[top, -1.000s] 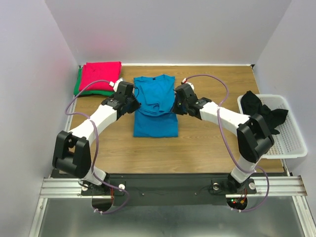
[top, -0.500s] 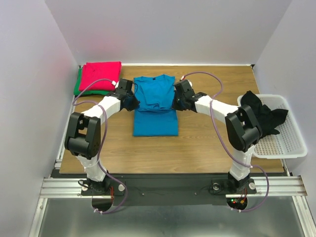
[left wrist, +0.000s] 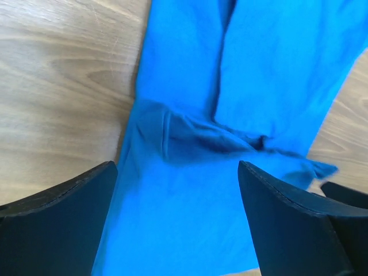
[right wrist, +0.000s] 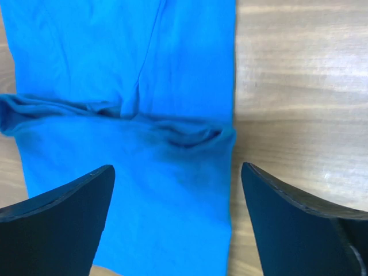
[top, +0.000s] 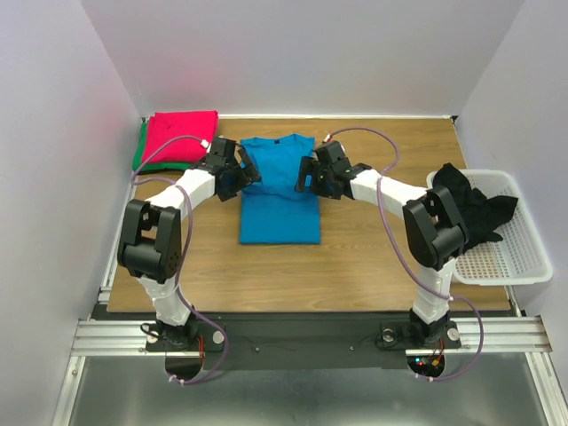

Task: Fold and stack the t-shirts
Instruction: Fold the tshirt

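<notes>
blue t-shirt beneath parted left fingers, right fingers

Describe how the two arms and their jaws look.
Both the left arm and right arm have white tubular links, bulky black joint housings and black wrists. A thin purple cable loops along each. The jaws are plain matte black wedges, no markings visible.

Top external: fixed high behind the arm bases, looking down and forward over the whole table to the back wall; the widest and farthest view.

Left wrist: close above the blue t-shirt, looking down between its own dark fingers — shirt's left edge plus bare wood.

Right wrist: equally close, framed the same way, on the shirt's right edge plus wood.

All three share the shirt's rumpled mid-band.
</notes>
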### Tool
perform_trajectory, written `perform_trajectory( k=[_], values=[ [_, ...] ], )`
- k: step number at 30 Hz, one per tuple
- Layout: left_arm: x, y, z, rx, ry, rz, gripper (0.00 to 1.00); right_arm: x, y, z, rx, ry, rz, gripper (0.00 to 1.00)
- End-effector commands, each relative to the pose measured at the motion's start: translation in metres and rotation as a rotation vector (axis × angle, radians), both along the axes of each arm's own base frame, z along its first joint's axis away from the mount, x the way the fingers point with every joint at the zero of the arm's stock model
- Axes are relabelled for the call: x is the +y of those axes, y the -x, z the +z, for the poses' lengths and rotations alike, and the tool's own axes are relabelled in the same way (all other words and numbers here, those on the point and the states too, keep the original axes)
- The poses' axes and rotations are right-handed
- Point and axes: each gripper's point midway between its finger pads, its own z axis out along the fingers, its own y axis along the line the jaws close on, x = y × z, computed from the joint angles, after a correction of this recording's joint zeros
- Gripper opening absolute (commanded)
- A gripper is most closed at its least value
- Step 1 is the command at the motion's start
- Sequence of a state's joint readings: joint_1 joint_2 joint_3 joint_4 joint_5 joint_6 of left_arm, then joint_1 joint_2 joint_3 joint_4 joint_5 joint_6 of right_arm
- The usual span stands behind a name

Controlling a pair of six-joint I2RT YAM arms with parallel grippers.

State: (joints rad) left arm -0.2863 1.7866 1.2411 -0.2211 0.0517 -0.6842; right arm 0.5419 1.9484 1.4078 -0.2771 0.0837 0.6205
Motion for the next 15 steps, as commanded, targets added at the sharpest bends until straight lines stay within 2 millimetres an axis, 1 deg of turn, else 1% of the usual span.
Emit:
perform_trajectory(
  k=[1, 2, 3, 4, 5, 6, 7, 8, 9, 10, 11, 12, 13, 14, 15],
  values=[
    [0.01, 0.018, 0.043, -0.104, 0.009, 0.004, 0.98, 0.005, 0.012, 0.043, -0.058, -0.09, 0.053, 1.0],
    [0.012, 0.024, 0.056, -0.142, 0.024, 0.008, 0.99, 0.002, 0.017, 0.042, -0.053, -0.091, 0.052, 1.0],
    [0.013, 0.032, 0.053, -0.141, 0.029, 0.007, 0.99, 0.0, 0.033, 0.031, -0.012, -0.097, 0.073, 1.0],
    [0.017, 0.05, 0.034, -0.096, 0.026, 0.015, 0.99, -0.002, 0.043, 0.027, 0.014, -0.11, 0.081, 1.0],
    [0.018, 0.059, 0.03, -0.093, 0.035, 0.012, 0.99, -0.004, 0.051, 0.025, 0.026, -0.115, 0.088, 1.0],
    [0.021, 0.078, 0.018, -0.073, 0.044, 0.003, 0.99, -0.004, 0.061, 0.032, 0.024, -0.138, 0.099, 1.0],
    [0.02, 0.087, 0.014, -0.068, 0.055, -0.003, 0.99, -0.008, 0.069, 0.029, 0.04, -0.142, 0.096, 1.0],
    [0.019, 0.092, 0.02, -0.102, 0.082, -0.001, 0.99, -0.014, 0.084, 0.022, 0.061, -0.144, 0.096, 1.0],
    [0.019, 0.101, 0.014, -0.094, 0.094, -0.007, 0.99, -0.016, 0.094, 0.017, 0.081, -0.149, 0.1, 1.0],
    [0.02, 0.117, -0.004, -0.055, 0.101, -0.018, 0.99, -0.015, 0.103, 0.015, 0.098, -0.17, 0.107, 1.0],
    [0.02, 0.12, -0.005, -0.06, 0.116, -0.012, 0.99, -0.021, 0.117, 0.0, 0.133, -0.167, 0.107, 1.0],
    [0.02, 0.125, -0.007, -0.066, 0.121, -0.011, 0.99, -0.021, 0.122, 0.005, 0.123, -0.19, 0.112, 1.0],
    [0.02, 0.135, -0.018, -0.041, 0.123, -0.02, 0.99, -0.019, 0.129, 0.004, 0.138, -0.216, 0.117, 1.0],
    [0.019, 0.137, -0.02, -0.044, 0.133, -0.022, 0.99, -0.022, 0.139, -0.005, 0.155, -0.222, 0.115, 1.0],
    [0.018, 0.139, -0.023, -0.034, 0.137, -0.026, 0.99, -0.022, 0.142, -0.007, 0.159, -0.233, 0.115, 1.0]
  ],
)
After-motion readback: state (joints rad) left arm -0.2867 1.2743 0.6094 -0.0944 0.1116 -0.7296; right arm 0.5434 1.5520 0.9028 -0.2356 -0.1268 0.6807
